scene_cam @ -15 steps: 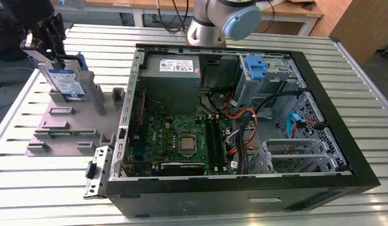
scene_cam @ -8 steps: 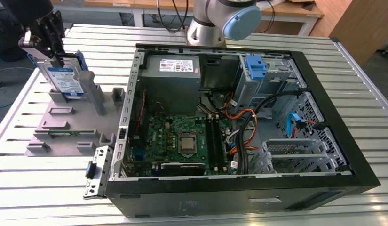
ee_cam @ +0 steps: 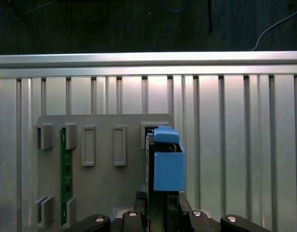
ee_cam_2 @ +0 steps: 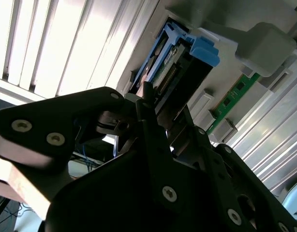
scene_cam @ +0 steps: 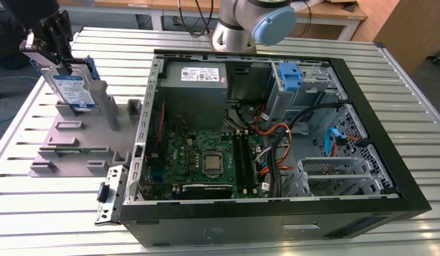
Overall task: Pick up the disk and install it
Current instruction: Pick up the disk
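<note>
Disk (scene_cam: 69, 89): silver, white-and-blue label, blue carrier bracket. Gripper (scene_cam: 61, 58): black. Fixture block (scene_cam: 74, 144): plain grey. Memory stick (ee_cam: 65, 169) in the first wrist view: green. Table (scene_cam: 49, 224): silver, striped by slats. Computer case (scene_cam: 277, 226): black. Motherboard (scene_cam: 205, 154): green. Power supply (scene_cam: 194, 88): grey, white label. Cables (scene_cam: 275, 129): orange. Arm joint cap (scene_cam: 273, 24): light blue.

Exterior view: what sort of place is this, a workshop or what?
Likely a robotics lab bench set up for computer assembly: an open computer case lies on a slatted metal table, a robot arm stands beyond it, and a grey parts fixture sits alongside.
</note>
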{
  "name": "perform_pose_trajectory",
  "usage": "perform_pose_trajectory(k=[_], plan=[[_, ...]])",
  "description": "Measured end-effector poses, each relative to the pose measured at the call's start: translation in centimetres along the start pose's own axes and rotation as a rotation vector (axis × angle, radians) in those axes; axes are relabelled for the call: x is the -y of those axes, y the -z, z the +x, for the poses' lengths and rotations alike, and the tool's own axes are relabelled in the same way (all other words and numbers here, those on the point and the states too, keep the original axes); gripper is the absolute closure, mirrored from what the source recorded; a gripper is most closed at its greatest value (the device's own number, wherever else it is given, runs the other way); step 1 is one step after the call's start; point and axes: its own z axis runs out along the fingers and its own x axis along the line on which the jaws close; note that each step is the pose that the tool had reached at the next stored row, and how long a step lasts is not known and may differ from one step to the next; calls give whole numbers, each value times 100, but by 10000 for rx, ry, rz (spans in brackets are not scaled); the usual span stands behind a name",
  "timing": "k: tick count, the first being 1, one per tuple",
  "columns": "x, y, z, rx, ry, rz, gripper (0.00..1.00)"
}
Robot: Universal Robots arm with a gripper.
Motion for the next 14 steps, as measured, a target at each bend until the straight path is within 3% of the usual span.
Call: perform_pose_trajectory(k=[6,14], plan=[[0,63,0,-1,0,-1,65],[0,77,0,-2,0,-4,65]])
